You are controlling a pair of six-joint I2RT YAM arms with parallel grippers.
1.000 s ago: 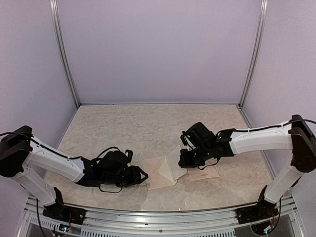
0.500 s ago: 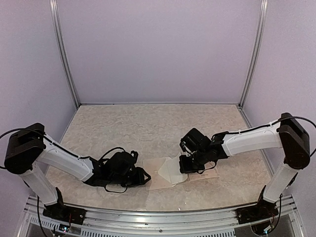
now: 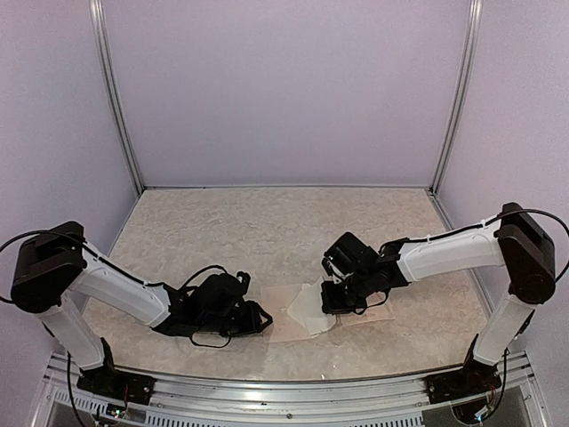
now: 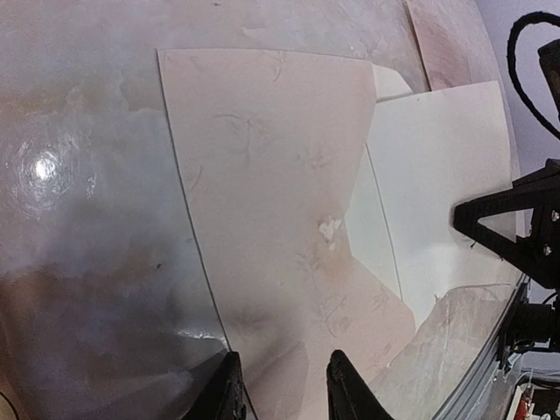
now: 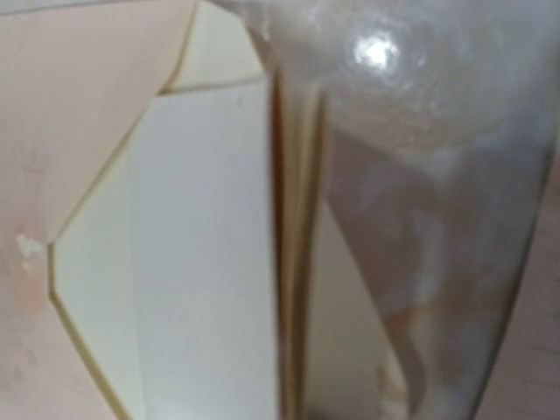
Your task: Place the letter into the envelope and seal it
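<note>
- Letter (image 3: pixel 308 308), cream and folded, is lying with its left part tucked under the envelope's (image 3: pixel 277 313) pink paper, its right part sticking out.
- Envelope is lying flat on the table (image 3: pixel 267 231), between the two arms.
- Right gripper (image 3: pixel 331 301) is pinching the letter's outer edge.
- Left gripper (image 3: pixel 263 318) is resting at the envelope's left edge, fingers (image 4: pixel 346 385) slightly parted.

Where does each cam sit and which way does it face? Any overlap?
Top external: above and behind the bases, looking down on the table; both arms in view, left gripper and right gripper at the envelope.
Left wrist: low, looking along its own fingers at envelope and letter.
Right wrist: close on the letter; own fingers not discernible.
Shared: envelope and letter in all three.
</note>
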